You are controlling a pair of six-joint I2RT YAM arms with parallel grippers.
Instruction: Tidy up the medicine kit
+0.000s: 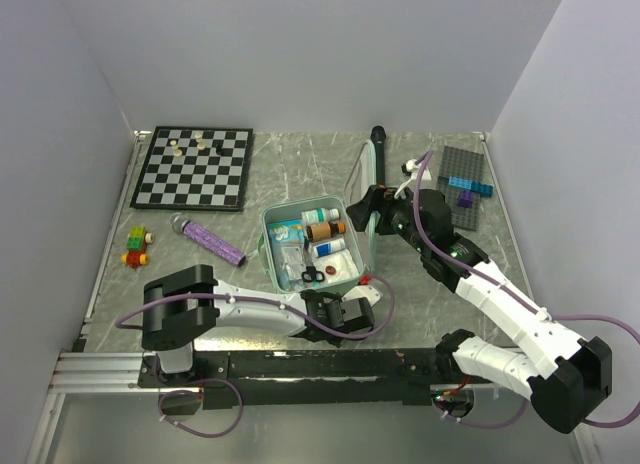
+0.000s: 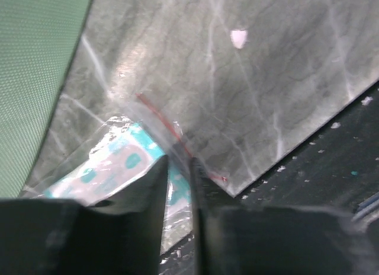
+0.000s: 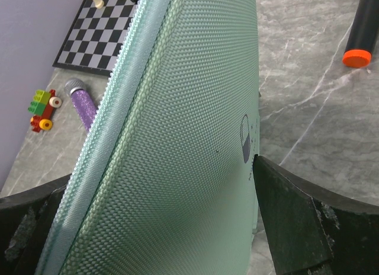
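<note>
Medicine kit (image 1: 267, 246) sits open at table (image 1: 300, 164) centre, tray side flat. Its lid (image 1: 358, 179) stands up along the tray's 3 o'clock edge. The tray holds a brown bottle (image 1: 325, 229), a white bottle with a blue band (image 1: 330, 248) and black scissors (image 1: 312, 275), plus flat packets (too small to read).

Right gripper (image 1: 372, 199) is at the lid, jaws spread wide, one finger on each side. In the right wrist view the mint weave of the lid fills the gap, pill logo (image 3: 246, 138) facing the finger on the right. Can't tell if the fingers are pressing on it.

Left gripper (image 1: 345, 309) is low at 6 o'clock of the tray, by the table's near edge. Its fingers (image 2: 151, 192) are drawn nearly together, pinching the edge of a clear bag (image 2: 118, 162) with a red zip strip and teal-printed contents. The bag lies on the table just beside the kit's green wall.

Chessboard (image 1: 193, 167) is at 10 o'clock with a few pale pieces on its far rows. A purple mic-shaped toy (image 1: 208, 238) and a brick car (image 1: 137, 246) are at 9 o'clock. A black marker with an orange cap (image 3: 361, 26) is at 12 o'clock, and a grey brick plate (image 1: 462, 179) at 2 o'clock.
</note>
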